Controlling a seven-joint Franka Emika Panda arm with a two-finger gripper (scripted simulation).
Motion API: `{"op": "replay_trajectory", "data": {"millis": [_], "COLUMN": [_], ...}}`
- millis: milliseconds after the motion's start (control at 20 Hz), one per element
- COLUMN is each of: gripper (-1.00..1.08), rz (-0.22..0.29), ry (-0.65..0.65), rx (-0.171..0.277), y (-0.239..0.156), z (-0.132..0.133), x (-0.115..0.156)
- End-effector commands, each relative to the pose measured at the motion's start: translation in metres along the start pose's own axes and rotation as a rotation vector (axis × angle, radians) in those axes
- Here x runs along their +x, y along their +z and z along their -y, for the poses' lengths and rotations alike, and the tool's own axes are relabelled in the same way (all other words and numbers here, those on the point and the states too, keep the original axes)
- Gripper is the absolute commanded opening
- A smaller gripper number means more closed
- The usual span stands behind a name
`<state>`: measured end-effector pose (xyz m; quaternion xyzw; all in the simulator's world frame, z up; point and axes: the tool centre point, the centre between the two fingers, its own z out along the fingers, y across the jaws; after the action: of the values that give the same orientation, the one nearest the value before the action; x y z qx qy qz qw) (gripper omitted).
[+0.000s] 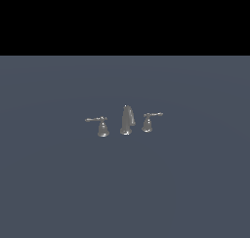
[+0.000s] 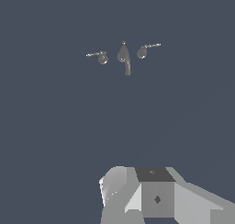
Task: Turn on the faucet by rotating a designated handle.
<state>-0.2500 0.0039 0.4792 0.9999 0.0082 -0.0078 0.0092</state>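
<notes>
The small shiny grey faucet (image 1: 127,120) stands on the flat grey-blue floor, its tapering spout in the middle. The handle (image 1: 148,122) is the bell-shaped base at the exterior view's right, with a thin lever pointing rightward. The wrist view looks down on the spout (image 2: 125,58) and the handle (image 2: 143,51) from well above. Pale blocky parts of my gripper (image 2: 156,195) fill that frame's edge, far from the faucet and touching nothing. Its fingertips do not show. In the exterior view neither the arm nor the gripper appears.
A mirrored twin handle (image 1: 101,127), its lever pointing leftward, stands on the spout's other side, also visible from the wrist (image 2: 102,58). Grey-blue floor (image 1: 195,183) spreads all around, with black background behind it.
</notes>
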Motion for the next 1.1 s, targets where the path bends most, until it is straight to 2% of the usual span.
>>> {"op": "replay_trajectory", "data": {"millis": [0, 500, 1050], "gripper": [-1.0, -1.0, -1.0], "rz": [0.0, 0.0, 0.001], "ry": [0.0, 0.064, 0.272], "rx": [0.0, 0.002, 0.007], "y": [0.0, 0.018, 0.079], "z": [0.0, 0.006, 0.017], "x": [0.0, 0.016, 0.069]}}
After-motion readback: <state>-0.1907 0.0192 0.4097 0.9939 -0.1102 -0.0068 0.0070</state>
